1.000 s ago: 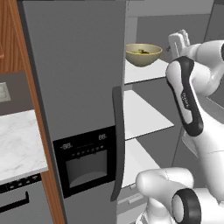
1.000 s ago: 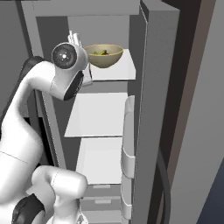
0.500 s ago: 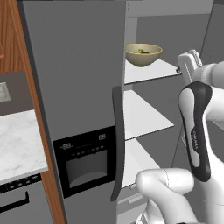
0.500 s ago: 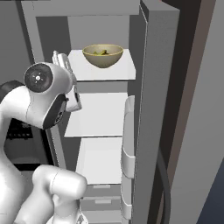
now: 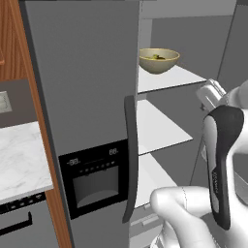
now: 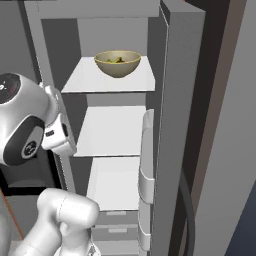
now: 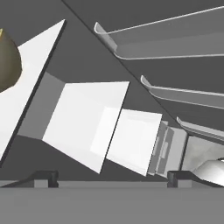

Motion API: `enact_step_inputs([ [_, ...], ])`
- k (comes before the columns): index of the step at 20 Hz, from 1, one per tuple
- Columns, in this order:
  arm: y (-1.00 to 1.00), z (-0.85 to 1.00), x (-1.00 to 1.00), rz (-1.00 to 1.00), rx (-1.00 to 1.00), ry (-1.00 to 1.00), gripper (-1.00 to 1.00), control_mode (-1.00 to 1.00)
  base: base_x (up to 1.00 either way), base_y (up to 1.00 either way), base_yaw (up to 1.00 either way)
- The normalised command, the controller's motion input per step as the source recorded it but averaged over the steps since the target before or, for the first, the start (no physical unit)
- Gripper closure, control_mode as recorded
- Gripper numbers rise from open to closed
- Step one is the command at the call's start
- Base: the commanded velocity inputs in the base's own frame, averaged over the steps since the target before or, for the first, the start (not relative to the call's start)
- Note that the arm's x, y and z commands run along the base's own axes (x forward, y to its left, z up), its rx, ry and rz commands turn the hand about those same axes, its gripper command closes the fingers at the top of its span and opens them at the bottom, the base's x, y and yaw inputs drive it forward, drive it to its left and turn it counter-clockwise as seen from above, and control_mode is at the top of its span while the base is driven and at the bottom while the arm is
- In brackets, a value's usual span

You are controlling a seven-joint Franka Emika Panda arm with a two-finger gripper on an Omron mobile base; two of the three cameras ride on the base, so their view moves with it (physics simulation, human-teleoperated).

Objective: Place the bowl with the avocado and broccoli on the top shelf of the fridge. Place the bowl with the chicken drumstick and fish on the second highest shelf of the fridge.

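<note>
Wide, deep, pale yellow-beige bowl with the avocado and broccoli sitting upright on the flat white top shelf of the open grey fridge, roughly centred on the panel, green food just visible inside the rim. Same bowl seen in the left base view, resting near the front edge of that top shelf. In the hand view, a curved olive-yellow edge of the bowl showing at the far left, against the white top panel.

Flat white second highest shelf one level lower, bare. Further white panel below that, then pale drawers at the fridge bottom.

Claw released, two small dark finger tips spread wide apart, nothing between them, pointed along the stack of white shelves with clear door bins to one side. White arm drawn back from the fridge opening, well apart from the bowl.

Dark curved handle on the closed grey fridge door, with a black dispenser panel beside it. White marble bench at the left.
</note>
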Motion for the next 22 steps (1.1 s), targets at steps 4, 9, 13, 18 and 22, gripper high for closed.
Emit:
enact_step_inputs([
  [4,0.01,0.0,-0.1,0.0,-0.01,0.0,-1.0,-1.0,0.0,0.0,0.0],
  [9,0.0,0.0,0.0,0.0,0.0,0.0,-1.0,1.0,-0.78,0.12,0.1],
  [13,0.0,0.0,0.0,0.0,0.0,0.0,-1.0,1.0,-0.85,0.52,0.26],
  [18,0.0,0.0,0.0,0.0,0.0,0.0,-1.0,1.0,-0.25,0.99,0.33],
  [22,0.0,0.0,0.0,0.0,0.0,0.0,-1.0,1.0,0.01,1.0,0.27],
])
